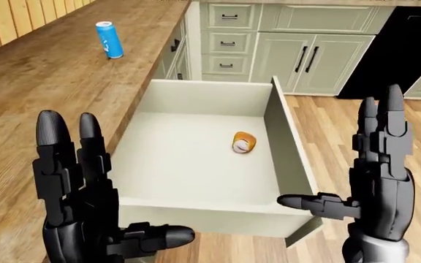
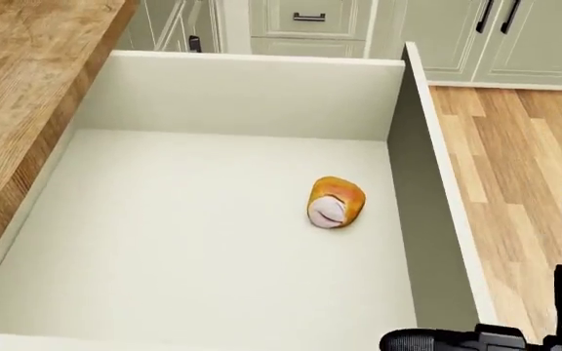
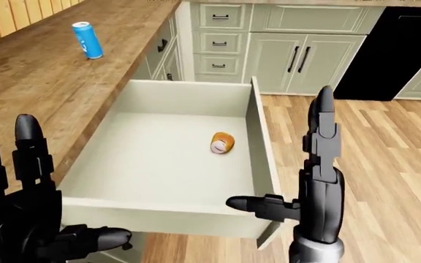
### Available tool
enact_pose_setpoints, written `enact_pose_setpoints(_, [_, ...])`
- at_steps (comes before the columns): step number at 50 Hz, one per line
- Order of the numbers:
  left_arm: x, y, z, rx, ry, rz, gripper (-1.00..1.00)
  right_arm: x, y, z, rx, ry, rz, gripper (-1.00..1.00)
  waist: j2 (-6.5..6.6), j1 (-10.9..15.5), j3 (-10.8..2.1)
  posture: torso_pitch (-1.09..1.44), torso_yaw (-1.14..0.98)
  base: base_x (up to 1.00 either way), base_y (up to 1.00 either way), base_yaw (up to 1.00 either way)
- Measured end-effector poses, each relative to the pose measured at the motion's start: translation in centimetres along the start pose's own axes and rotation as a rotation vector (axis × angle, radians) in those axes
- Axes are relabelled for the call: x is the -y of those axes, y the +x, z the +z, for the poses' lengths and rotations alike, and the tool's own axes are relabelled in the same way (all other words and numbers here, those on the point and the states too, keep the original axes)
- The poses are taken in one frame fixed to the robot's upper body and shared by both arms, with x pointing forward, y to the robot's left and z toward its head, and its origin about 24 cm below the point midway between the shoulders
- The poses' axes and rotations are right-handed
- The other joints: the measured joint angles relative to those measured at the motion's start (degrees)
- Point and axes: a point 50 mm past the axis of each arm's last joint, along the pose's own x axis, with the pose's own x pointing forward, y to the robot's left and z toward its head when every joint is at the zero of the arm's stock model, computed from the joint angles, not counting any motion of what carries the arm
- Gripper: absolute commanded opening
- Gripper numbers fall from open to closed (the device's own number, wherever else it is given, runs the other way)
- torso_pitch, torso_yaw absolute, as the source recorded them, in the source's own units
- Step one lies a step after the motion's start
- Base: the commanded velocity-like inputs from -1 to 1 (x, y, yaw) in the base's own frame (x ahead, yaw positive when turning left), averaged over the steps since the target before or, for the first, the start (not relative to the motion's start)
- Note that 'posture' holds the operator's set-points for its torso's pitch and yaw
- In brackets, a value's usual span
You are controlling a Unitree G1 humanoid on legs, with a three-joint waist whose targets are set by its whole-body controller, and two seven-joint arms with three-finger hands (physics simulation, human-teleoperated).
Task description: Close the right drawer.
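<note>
My worry is the push itself: the drawer (image 1: 203,164) is pulled far out from under the bench (image 1: 42,109), and if I press on only one corner of its front panel, I judge it could rack in its runners and jam. A quick shove could also send the small orange roll-like item (image 2: 335,202) sliding across the drawer floor; it lies loose, nearer the drawer's right wall than its left. My right thumb points sideways over the front right corner, so it might catch on the rim instead of pushing flat.

My right robot hand (image 3: 320,181) is spread, fingers upright and thumb out, gripping nothing; it stands just beside the drawer's front right corner, and I cannot tell whether it touches. My left robot hand (image 1: 79,208) is likewise spread and empty, held over the bench edge by the front left corner. A blue can (image 1: 109,39) stands well apart, up the bench.
</note>
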Motion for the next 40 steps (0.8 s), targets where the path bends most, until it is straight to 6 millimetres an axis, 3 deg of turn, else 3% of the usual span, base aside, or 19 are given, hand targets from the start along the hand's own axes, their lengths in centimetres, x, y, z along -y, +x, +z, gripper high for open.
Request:
enact_pose_setpoints(12, [0.0,-0.1,0.0,0.002,0.003,0.0,1.0,5.3,0.7,1.8,0.025,-0.108,-0.137,1.0,-0.46,0.1,0.17,0.0,0.0,0.0,0.0,0.0])
enact_pose_setpoints(23, [0.0,-0.1,0.1,0.003,0.001,-0.001,1.0,9.0,0.3,0.7,-0.053,-0.167,-0.194,1.0,-0.58,0.2,0.53,0.0,0.0,0.0,0.0,0.0])
enact_pose_setpoints(33, [0.0,-0.1,0.1,0.002,-0.001,-0.002,1.0,13.6,-0.1,-0.5,-0.108,-0.236,-0.267,1.0,-0.78,0.1,0.73,0.0,0.0,0.0,0.0,0.0])
enact_pose_setpoints(40, [0.1,0.0,0.0,0.0,-0.003,-0.002,1.0,15.9,-0.2,-2.9,-0.173,-0.274,-0.296,1.0,-0.85,0.0,0.84,0.0,0.0,0.0,0.0,0.0])
